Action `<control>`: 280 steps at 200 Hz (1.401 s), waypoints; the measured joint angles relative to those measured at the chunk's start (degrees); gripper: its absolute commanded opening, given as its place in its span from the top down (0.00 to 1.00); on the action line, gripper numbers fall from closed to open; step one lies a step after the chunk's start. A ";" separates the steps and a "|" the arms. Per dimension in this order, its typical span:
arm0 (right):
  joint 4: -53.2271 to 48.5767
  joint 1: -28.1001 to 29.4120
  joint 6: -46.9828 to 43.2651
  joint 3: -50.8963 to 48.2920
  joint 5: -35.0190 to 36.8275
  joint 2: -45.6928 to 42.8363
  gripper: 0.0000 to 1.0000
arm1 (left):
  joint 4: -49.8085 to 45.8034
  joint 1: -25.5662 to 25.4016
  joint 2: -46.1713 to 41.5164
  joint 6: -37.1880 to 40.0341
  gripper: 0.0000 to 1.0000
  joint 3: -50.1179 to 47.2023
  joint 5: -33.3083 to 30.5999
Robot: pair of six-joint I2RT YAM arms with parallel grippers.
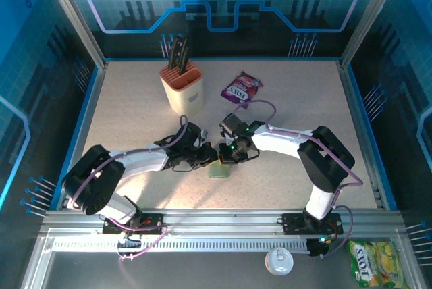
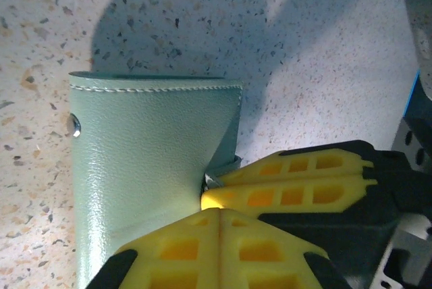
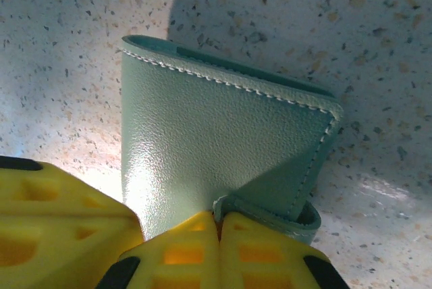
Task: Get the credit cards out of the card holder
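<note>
Far left, my left arm [image 1: 135,161] reaches low across the speckled table [image 1: 121,113]; behind it the beige-and-orange knife block [image 1: 183,88] stands upright, dark handles poking out of the top; now my left gripper [image 2: 219,212], yellow pads pressed flat together over the right part of the card holder [image 2: 148,167]; whether any of the cover is caught between them, I cannot tell; the holder itself lies flat mid-table between my two wrists, pale grey-green, folded closed, white stitching along its far edge and a metal snap stud [image 2: 75,125] on its left side; just right of it my right gripper [image 3: 216,223] is clamped tight, and the holder's closure strap [image 3: 270,211] curls round the right-hand edge and runs straight into those tips, so that's a pinch on the strap; the two grippers sit tip to tip beside each other; further right and back, a purple snack packet [image 1: 241,88] lies well apart from the holder; my right arm [image 1: 283,142] bends back to its base; down in front of the bases sits a white lid [image 1: 279,260], and at far right a yellow snack packet [image 1: 371,262].
</note>
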 measured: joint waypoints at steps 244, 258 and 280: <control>-6.27 -0.44 -1.38 -1.22 7.74 -3.96 1.00 | -3.26 3.52 9.77 1.40 1.00 4.52 9.25; -8.02 -0.59 -1.81 -1.25 9.40 -4.04 1.00 | -3.13 3.69 9.99 1.40 1.00 4.52 9.79; -9.62 -1.16 -2.23 -1.75 11.13 -4.46 1.00 | -3.06 3.85 10.05 1.40 1.00 4.52 10.05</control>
